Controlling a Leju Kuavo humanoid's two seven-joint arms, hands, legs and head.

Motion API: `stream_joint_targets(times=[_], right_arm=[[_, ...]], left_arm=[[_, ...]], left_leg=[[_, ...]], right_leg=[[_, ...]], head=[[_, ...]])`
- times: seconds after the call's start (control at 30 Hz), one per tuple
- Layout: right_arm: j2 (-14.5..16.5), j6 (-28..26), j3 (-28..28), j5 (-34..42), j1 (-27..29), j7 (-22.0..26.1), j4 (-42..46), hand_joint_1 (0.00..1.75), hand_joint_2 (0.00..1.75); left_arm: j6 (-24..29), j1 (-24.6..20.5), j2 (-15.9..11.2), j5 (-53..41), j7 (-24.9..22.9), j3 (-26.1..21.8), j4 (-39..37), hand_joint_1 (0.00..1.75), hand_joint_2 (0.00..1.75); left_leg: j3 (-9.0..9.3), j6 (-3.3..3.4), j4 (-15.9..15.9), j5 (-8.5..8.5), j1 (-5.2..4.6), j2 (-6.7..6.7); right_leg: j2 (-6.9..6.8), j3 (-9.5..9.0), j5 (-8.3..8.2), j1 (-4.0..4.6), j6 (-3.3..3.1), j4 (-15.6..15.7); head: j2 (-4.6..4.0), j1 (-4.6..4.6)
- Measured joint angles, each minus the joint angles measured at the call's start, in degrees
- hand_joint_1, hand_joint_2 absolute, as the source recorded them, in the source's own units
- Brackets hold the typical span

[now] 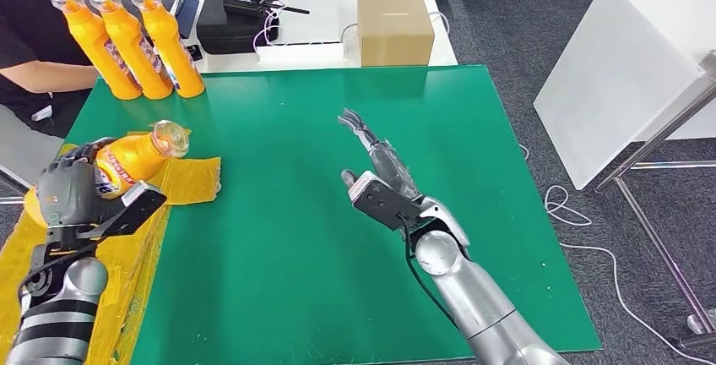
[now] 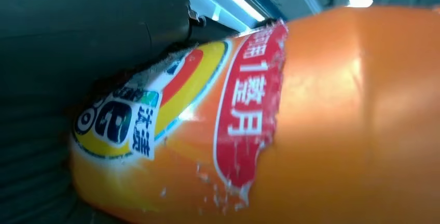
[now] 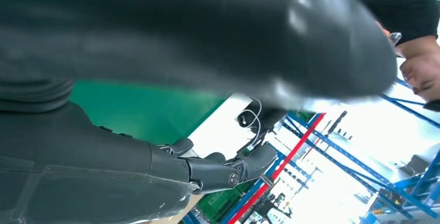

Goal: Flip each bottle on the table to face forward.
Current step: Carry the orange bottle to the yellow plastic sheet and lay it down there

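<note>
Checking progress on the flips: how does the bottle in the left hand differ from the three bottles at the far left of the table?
The held bottle lies tilted on its side, gripped by the left hand over the yellow cloth; the three bottles stand upright in a row on the green table, untouched. The held bottle's cap points toward the table's middle; theirs point up. All four are orange with clear caps and look like the same kind.

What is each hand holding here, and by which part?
The left hand grips an orange bottle around its labelled body, cap end free. The right hand holds nothing, fingers extended.
</note>
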State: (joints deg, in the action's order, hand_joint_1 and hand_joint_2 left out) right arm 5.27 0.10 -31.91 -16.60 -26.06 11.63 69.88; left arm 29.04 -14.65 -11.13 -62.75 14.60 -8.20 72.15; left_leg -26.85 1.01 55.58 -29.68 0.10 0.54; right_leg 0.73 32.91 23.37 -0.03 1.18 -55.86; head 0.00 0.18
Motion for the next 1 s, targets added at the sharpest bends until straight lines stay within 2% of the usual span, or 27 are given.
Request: stream_joint_targets(times=[0.13,0.33,0.6,0.8,1.0], right_arm=[[-0.69,0.68,0.09,0.73,-0.77,0.14,0.08,0.00,0.00],[-1.41,1.67,-0.16,1.61,-1.82,0.15,0.08,0.00,0.00],[-2.25,2.40,-0.40,1.84,-2.93,0.15,0.08,0.00,0.00],[-2.62,2.89,-0.42,2.11,-3.30,0.15,0.07,0.00,0.00],[-2.79,2.96,-0.42,2.13,-3.34,0.15,0.06,0.00,0.00]], left_arm=[[0.75,-1.63,-5.46,-9.28,-3.21,-0.17,-11.58,1.75,1.75],[-7.37,-4.02,-9.63,-10.98,-0.42,0.80,-24.40,1.75,1.75],[-9.42,-7.01,-11.16,-11.42,2.14,4.47,-32.36,1.75,1.75],[-11.12,-8.36,-11.71,-9.72,4.60,7.45,-34.21,1.75,1.75],[-11.22,-8.69,-12.02,-9.42,5.00,8.83,-34.77,1.75,1.75]], left_leg=[[-0.01,-0.01,0.00,0.00,0.01,-0.02],[-0.02,-0.02,0.00,0.02,0.01,-0.03],[0.09,-0.02,-0.01,0.02,-0.09,-0.37],[0.32,-0.06,-0.03,0.05,-0.08,-0.44],[0.46,-0.12,-0.03,0.09,-0.06,-0.45]], right_leg=[[-0.01,0.02,0.00,0.07,0.00,-0.01],[-0.03,0.01,0.00,0.11,0.00,-0.01],[-0.30,-0.22,0.01,-0.07,0.00,0.02],[-0.35,-0.48,0.01,-0.08,-0.01,-0.01],[-0.37,-0.59,0.01,-0.08,-0.01,-0.10]], head=[[0.00,-0.01],[0.00,0.00],[0.00,-0.01],[0.00,-0.03],[0.00,-0.02]])
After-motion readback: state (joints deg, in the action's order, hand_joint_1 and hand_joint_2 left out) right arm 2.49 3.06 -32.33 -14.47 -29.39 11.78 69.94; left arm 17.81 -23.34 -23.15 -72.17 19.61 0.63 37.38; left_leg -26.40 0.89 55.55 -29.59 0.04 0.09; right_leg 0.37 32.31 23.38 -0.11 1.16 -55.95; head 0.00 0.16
